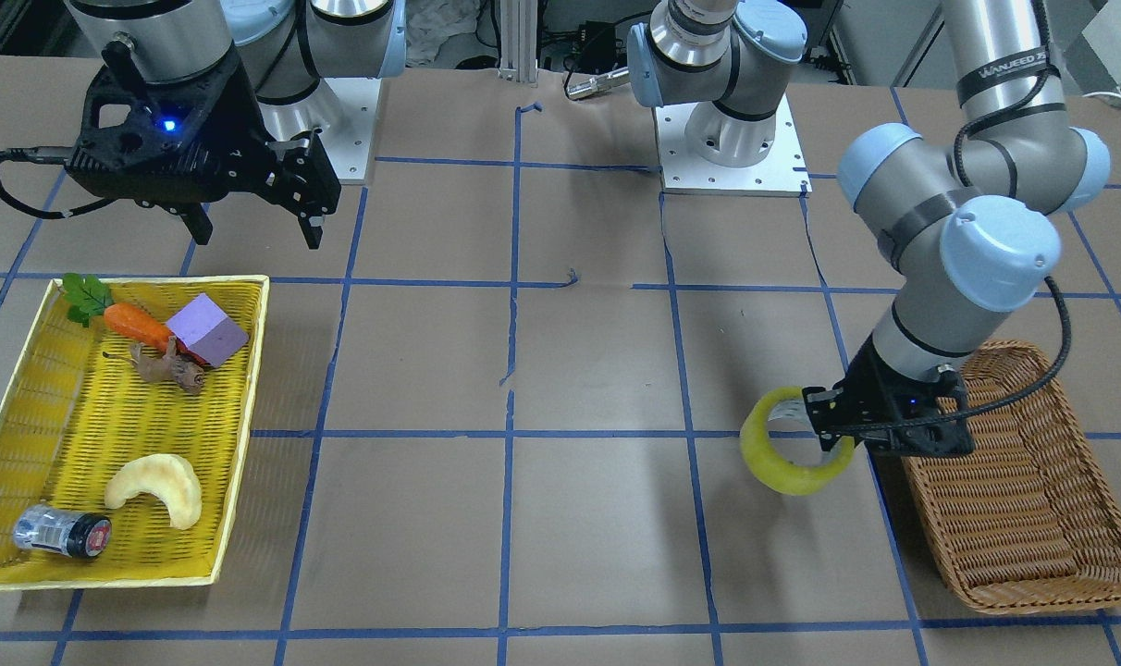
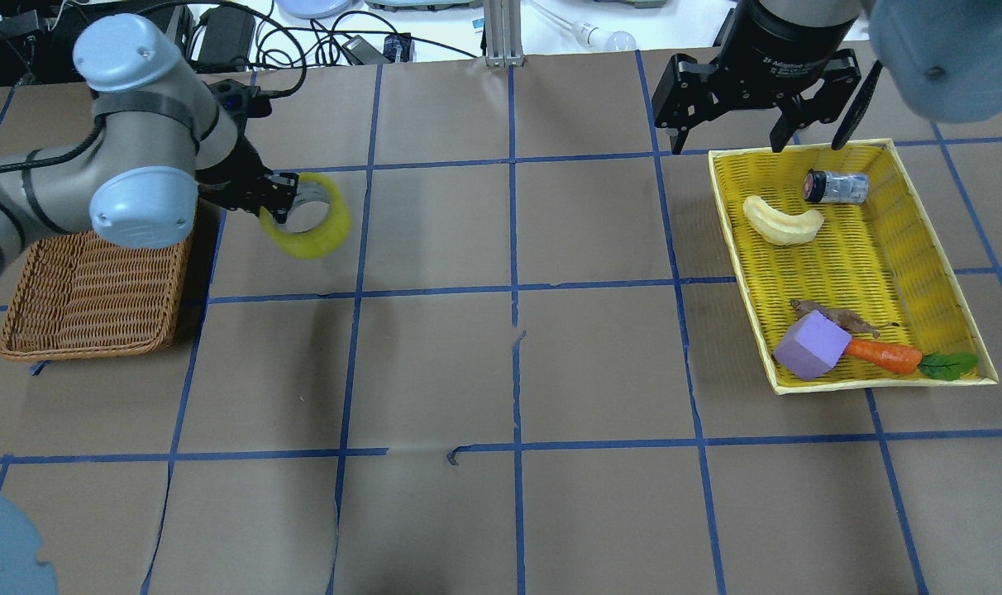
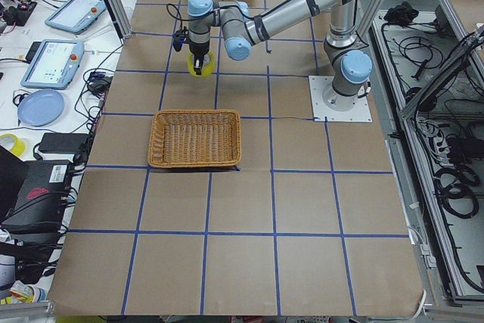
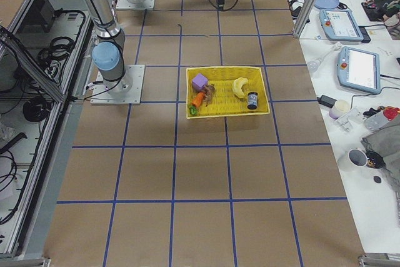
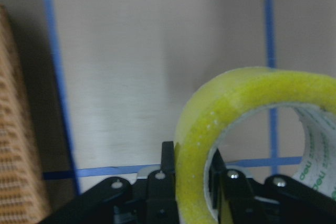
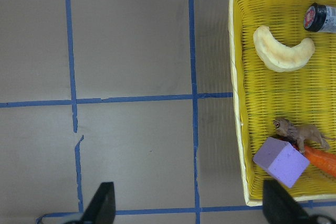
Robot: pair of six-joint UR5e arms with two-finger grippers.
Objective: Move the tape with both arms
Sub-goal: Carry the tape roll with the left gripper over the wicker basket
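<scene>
The yellow-green tape roll (image 1: 787, 474) hangs above the table just beside the wicker basket. My left gripper (image 1: 827, 427) is shut on its wall, one finger inside the ring and one outside. The overhead view shows the roll (image 2: 323, 235) and this gripper (image 2: 288, 201). In the left wrist view the roll (image 5: 236, 103) rises upright from between the fingers (image 5: 163, 182). My right gripper (image 1: 255, 229) is open and empty, hovering over the table by the yellow tray's inner edge. It also shows in the overhead view (image 2: 757, 136) and in the right wrist view (image 6: 189, 208).
The brown wicker basket (image 1: 1051, 601) lies under my left arm. The yellow tray (image 1: 246, 416) holds a crescent pastry toy (image 1: 158, 486), a black-capped jar (image 1: 61, 534), a purple block (image 1: 207, 328), a carrot (image 1: 135, 324) and a small animal figure (image 1: 167, 365).
</scene>
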